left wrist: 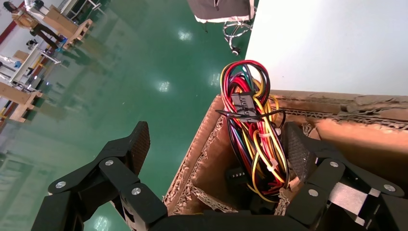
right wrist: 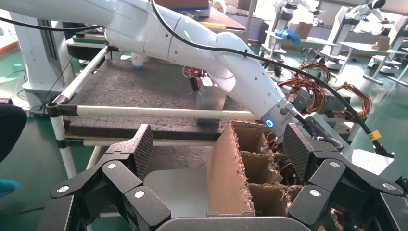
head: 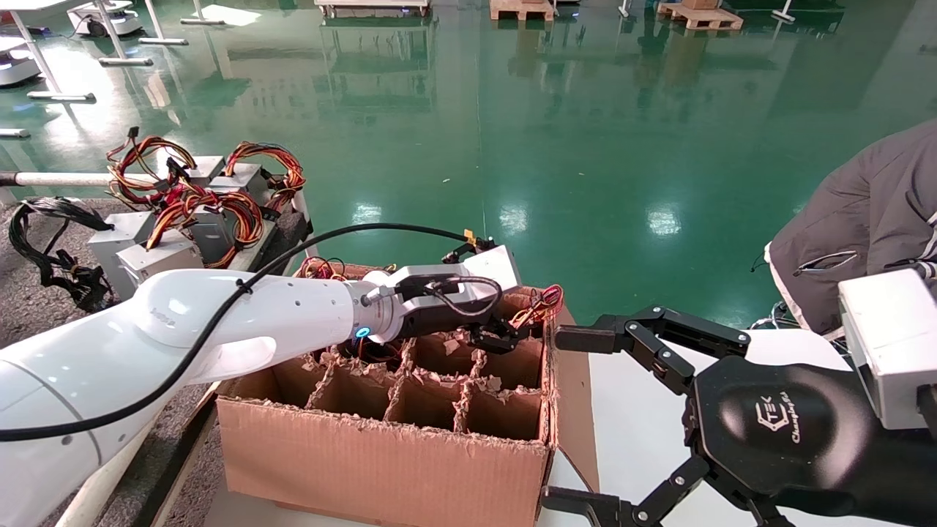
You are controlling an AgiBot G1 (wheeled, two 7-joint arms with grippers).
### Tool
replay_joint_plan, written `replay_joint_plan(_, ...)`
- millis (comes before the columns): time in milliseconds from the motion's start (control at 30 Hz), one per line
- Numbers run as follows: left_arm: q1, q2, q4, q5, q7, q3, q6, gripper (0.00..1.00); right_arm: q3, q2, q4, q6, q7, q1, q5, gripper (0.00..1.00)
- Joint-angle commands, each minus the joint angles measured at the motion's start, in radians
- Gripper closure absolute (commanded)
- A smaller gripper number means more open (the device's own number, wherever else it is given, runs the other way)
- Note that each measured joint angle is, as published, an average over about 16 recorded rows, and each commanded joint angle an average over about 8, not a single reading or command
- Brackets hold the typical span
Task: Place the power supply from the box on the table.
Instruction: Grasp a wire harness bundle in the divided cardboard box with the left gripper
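Observation:
The box (head: 381,454), a brown carton with torn dividers, stands in front of me. From its far right corner cell rises the power supply's bundle of red, yellow and black wires (head: 540,301) (left wrist: 250,130); its metal body is hidden down in the cell. My left gripper (head: 498,333) (left wrist: 217,147) hovers open at that corner. One finger (left wrist: 296,149) is inside the cell beside the wires, the other (left wrist: 139,144) outside the carton wall. My right gripper (head: 578,417) (right wrist: 220,148) hangs open to the right of the box, holding nothing. The grey felt table (head: 29,300) (right wrist: 144,91) lies left.
Several power supplies with coloured wires (head: 183,219) and one with black cables (head: 44,241) sit on the felt table behind its white pipe rail (right wrist: 159,113). The box rests on a white tabletop (head: 629,424). A grey jacket (head: 864,219) on a wheeled chair is at far right.

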Motion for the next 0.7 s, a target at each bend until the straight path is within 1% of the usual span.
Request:
replay_joint_plan(33,0.0,0.006,0.007,-0.001,0.002,0.002,-0.004,0.0,0.0,0.0,0.0,0.0,0.0,0.0,0.0,0.0)
replay_joint_plan(67,0.0,0.007,0.009,-0.001,0.003,0.003,-0.005,0.01,0.0,0.0,0.0,0.0,0.0,0.0,0.0,0.0)
replay_joint_plan(100,0.0,0.008,0.01,-0.002,0.004,0.003,-0.005,0.04,0.0,0.0,0.0,0.0,0.0,0.0,0.0,0.0)
replay_joint_plan(133,0.0,0.009,0.011,-0.003,0.004,0.004,-0.006,0.1,0.0,0.0,0.0,0.0,0.0,0.0,0.0,0.0)
replay_joint_plan(167,0.0,0.01,0.012,-0.004,0.005,0.004,-0.006,0.19,0.0,0.0,0.0,0.0,0.0,0.0,0.0,0.0)
replay_joint_plan(300,0.002,0.015,0.016,-0.013,0.01,0.006,-0.007,0.69,0.0,0.0,0.0,0.0,0.0,0.0,0.0,0.0)
replay_joint_plan(367,0.004,0.018,0.019,-0.02,0.014,0.008,-0.008,0.91,0.0,0.0,0.0,0.0,0.0,0.0,0.0,0.0)
replay_joint_plan(400,0.005,0.019,0.021,-0.023,0.016,0.009,-0.008,0.97,0.0,0.0,0.0,0.0,0.0,0.0,0.0,0.0)
replay_joint_plan(433,0.006,0.021,0.023,-0.027,0.019,0.009,-0.008,1.0,0.0,0.0,0.0,0.0,0.0,0.0,0.0,0.0)
replay_joint_plan(467,0.006,0.022,0.025,-0.031,0.021,0.01,-0.008,1.0,0.0,0.0,0.0,0.0,0.0,0.0,0.0,0.04)
replay_joint_plan(500,0.007,0.024,0.027,-0.034,0.024,0.011,-0.008,1.0,0.0,0.0,0.0,0.0,0.0,0.0,0.0,0.15)
replay_joint_plan(700,0.011,0.03,0.038,-0.053,0.036,0.015,-0.007,1.0,0.0,0.0,0.0,0.0,0.0,0.0,0.0,0.9)
